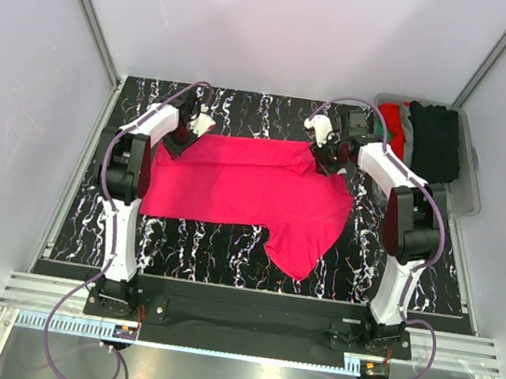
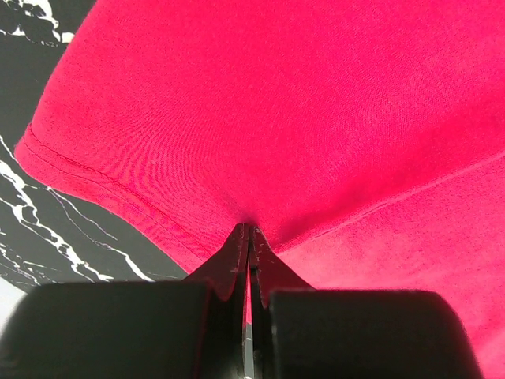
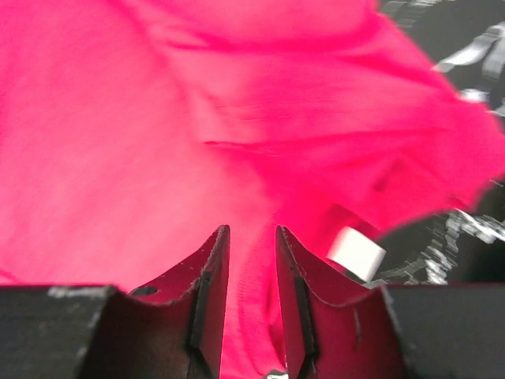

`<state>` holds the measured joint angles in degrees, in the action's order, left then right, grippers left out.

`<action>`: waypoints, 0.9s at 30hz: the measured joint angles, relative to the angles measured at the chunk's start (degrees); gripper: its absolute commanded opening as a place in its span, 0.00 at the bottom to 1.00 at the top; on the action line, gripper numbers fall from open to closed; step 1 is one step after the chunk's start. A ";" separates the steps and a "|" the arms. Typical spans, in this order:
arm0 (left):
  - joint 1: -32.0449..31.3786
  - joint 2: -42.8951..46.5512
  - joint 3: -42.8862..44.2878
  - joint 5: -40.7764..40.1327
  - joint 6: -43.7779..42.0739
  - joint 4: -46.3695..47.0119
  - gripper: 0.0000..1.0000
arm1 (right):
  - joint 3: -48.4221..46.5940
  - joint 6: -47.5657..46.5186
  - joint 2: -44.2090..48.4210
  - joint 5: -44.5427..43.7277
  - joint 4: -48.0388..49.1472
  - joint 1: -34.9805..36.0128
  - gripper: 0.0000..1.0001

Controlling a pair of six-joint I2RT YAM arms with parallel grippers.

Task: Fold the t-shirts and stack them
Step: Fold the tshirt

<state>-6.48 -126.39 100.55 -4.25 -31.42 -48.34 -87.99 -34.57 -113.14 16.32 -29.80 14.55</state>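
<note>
While its jaws are pressing tight together, the left gripper (image 2: 248, 234) is pinching the hemmed edge of the pink-red t-shirt (image 2: 300, 118) at its far left corner. The right gripper (image 3: 252, 237) is standing part-open (a clear gap between its fingers), with cloth lying below that empty gap beside the white neck label (image 3: 357, 253). The t-shirt is lying spread across the black marbled table (image 1: 208, 240). Red and black clothes (image 1: 430, 139) are sitting in the bin (image 1: 468, 187) at the far right.
</note>
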 measured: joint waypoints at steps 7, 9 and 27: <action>-0.11 0.00 0.00 -0.04 0.00 0.00 0.00 | -1.97 -4.55 -3.34 6.47 -2.32 0.39 0.36; -0.15 0.00 -0.13 -0.02 -0.02 0.02 0.00 | -3.72 -5.70 -4.94 7.65 -3.15 0.63 0.36; -0.26 1.51 -3.58 -0.13 0.00 0.37 0.00 | -12.11 -8.96 -13.88 11.65 -9.92 2.32 0.34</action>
<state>-6.74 -124.88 96.97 -4.38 -31.42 -47.97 -100.09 -43.53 -127.02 27.97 -39.72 16.86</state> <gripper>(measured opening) 0.008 0.342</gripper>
